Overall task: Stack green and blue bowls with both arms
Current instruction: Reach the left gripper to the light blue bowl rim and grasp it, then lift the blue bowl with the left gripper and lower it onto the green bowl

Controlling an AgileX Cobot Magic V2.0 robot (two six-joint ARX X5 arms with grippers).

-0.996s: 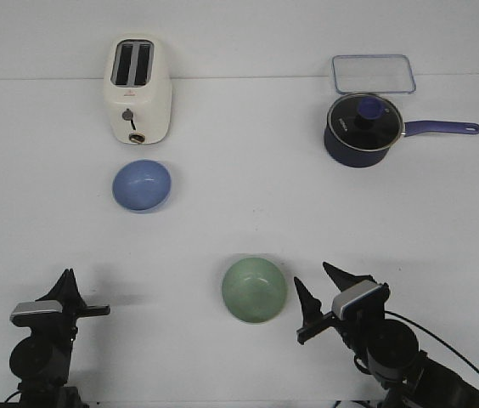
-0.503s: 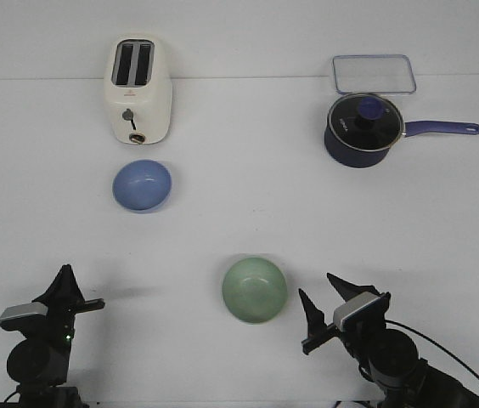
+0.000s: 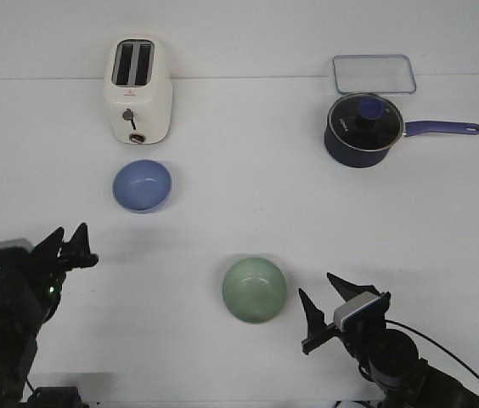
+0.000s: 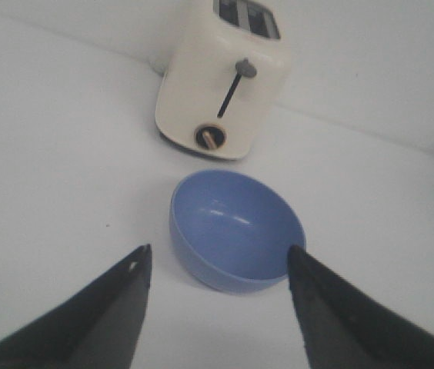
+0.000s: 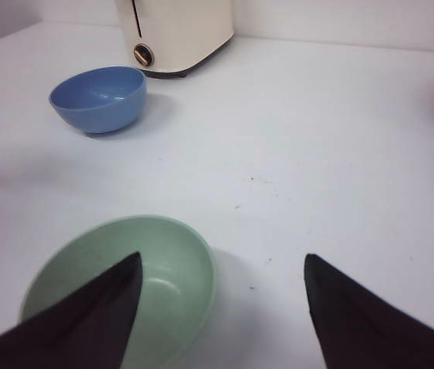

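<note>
- Left gripper (image 3: pixel 68 241): at the near left of the table (image 3: pixel 239 229), raised on its arm; its jaws stand wide apart and hold nothing. In the left wrist view the two dark fingers (image 4: pixel 109 307) frame the blue bowl without touching it.
- Blue bowl (image 3: pixel 142 185): upright on the table, left of centre, just in front of the cream toaster (image 3: pixel 139 91) and ahead of the left gripper.
- Green bowl (image 3: pixel 255 290): upright on the table, near the front edge and about mid-width, well apart from the blue bowl.
- Right gripper (image 3: pixel 331 308): raised at the near right, just beside the green bowl; jaws spread wide and empty, one finger (image 5: pixel 86 315) overlapping the bowl's rim in the right wrist view.
- Saucepan (image 3: pixel 365 130): dark navy, glass-lidded, at the far right, handle pointing right; a clear container lid (image 3: pixel 374 74) lies behind it.
</note>
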